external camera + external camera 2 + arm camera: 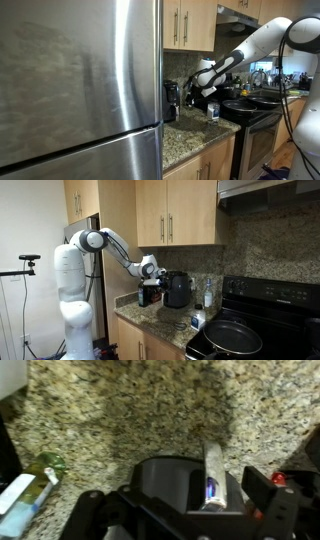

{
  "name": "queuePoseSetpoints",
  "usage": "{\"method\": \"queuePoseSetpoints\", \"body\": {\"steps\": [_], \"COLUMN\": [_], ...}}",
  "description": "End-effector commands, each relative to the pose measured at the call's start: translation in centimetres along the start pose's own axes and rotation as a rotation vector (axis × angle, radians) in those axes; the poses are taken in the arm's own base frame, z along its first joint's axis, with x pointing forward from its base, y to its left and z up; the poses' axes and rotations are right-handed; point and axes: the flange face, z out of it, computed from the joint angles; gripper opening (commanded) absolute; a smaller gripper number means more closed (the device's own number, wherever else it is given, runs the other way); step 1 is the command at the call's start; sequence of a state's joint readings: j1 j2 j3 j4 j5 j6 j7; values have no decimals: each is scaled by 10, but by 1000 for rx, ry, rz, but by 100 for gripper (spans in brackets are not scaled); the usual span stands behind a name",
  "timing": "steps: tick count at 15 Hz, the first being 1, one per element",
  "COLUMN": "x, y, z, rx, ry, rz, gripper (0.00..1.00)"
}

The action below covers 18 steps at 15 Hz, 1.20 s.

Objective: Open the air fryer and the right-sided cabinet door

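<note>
The air fryer (178, 288) sat on the speckled granite countertop (130, 410), back against the wall, its drawer pushed in as far as I could tell. Just in front of it, the gripper (150, 292) hung pointing down at the counter, its jaws spread wide and holding nothing. Above, the right-sided cabinet door (195, 210) was shut, flush with its twin. A frying pan (232, 335) rested on the stove, and a big steel fridge (70, 80) filled the near side in an exterior view.
</note>
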<state>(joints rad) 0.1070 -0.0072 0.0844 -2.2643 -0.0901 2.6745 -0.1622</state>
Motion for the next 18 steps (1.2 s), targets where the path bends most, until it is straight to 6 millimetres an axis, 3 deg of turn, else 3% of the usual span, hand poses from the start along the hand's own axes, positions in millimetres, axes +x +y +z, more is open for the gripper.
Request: {"method": "queuePoseSetpoints", "body": {"steps": [1,3,5,13,14,18], "x": [5,12,15,74,55,71], "y": [-11,-29,-30,-37,-36,-40], "z": [11,22,21,86,68,88], "rx": [47,97,100,135,110,127], "ry": [-4,-6,-2,168,122,152], "rz": [-1,-13,-13,84,52,69], "gripper": [100,100,100,100,100,100]}}
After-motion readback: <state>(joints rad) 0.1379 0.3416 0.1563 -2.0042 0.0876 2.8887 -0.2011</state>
